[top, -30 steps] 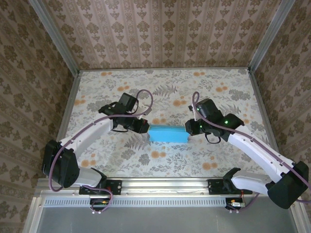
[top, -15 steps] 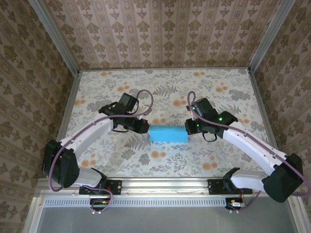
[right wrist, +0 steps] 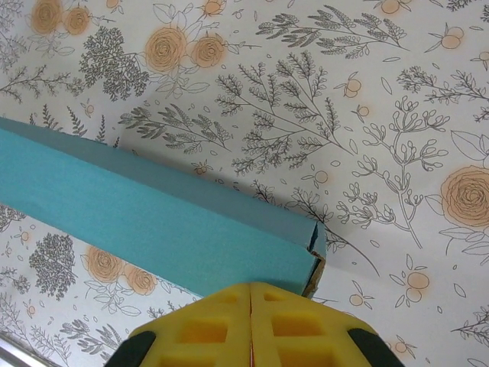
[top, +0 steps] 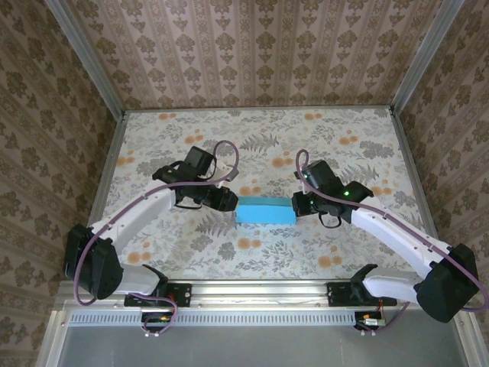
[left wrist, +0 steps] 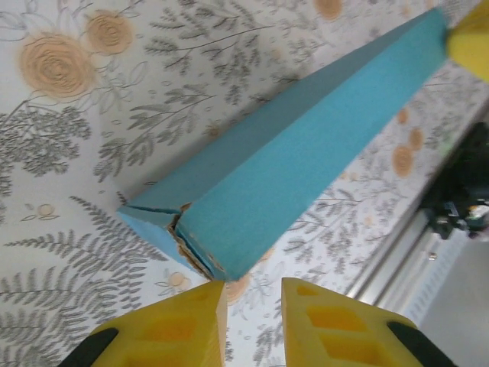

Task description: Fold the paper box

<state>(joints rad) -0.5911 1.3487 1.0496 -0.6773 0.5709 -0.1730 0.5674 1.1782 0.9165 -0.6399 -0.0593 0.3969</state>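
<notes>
Paper box [top: 265,210] in the top view: closed blue block in the middle of the table [top: 344,138], long side parallel to the near edge, with left gripper [top: 227,200] and right gripper [top: 299,205] at its ends. Left wrist: we see fingers [left wrist: 183,325] narrowly parted, empty; the end seam gapes (frayed corner). Right wrist: fingers [right wrist: 206,325] pressed together, empty. We judge folding nearly done, end tucks maybe left.

In the right wrist view the left edge cuts off the paper box [right wrist: 153,229], so we cannot see its far end.
</notes>
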